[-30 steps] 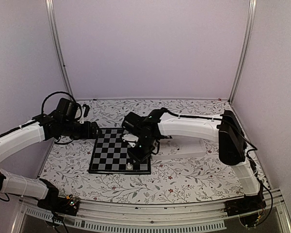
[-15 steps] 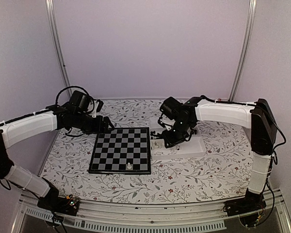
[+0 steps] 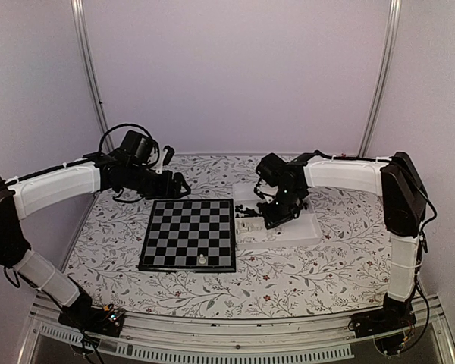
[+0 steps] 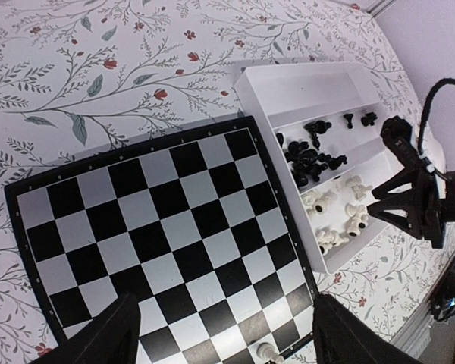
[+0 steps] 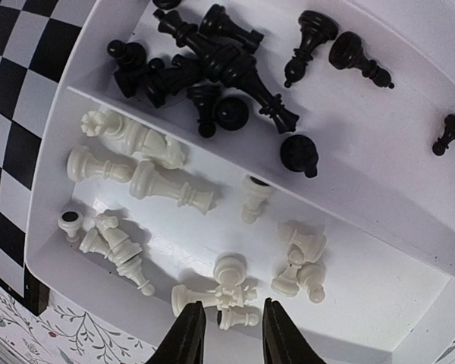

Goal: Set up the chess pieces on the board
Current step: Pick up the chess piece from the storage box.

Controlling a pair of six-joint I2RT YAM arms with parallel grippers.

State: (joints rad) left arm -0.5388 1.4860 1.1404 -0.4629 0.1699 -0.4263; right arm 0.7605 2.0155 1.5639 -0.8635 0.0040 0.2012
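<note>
Over the tray, pick step: right end effector released above white chess pieces; next lower, clench one. Left end effector released over board.

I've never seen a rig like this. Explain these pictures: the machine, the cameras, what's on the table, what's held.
A left arm and a right arm are bolted at the table's near edge, each ending in a two-finger gripper. The wide picture looks from above and behind them; the other two come from wrist cameras. On the table lie a chessboard and a white three-compartment tray, black pieces in one part, white pieces in another. One white piece sits on the chessboard. The left gripper hovers open by the chessboard, the right gripper open above the white pieces. Neither holds anything.
</note>
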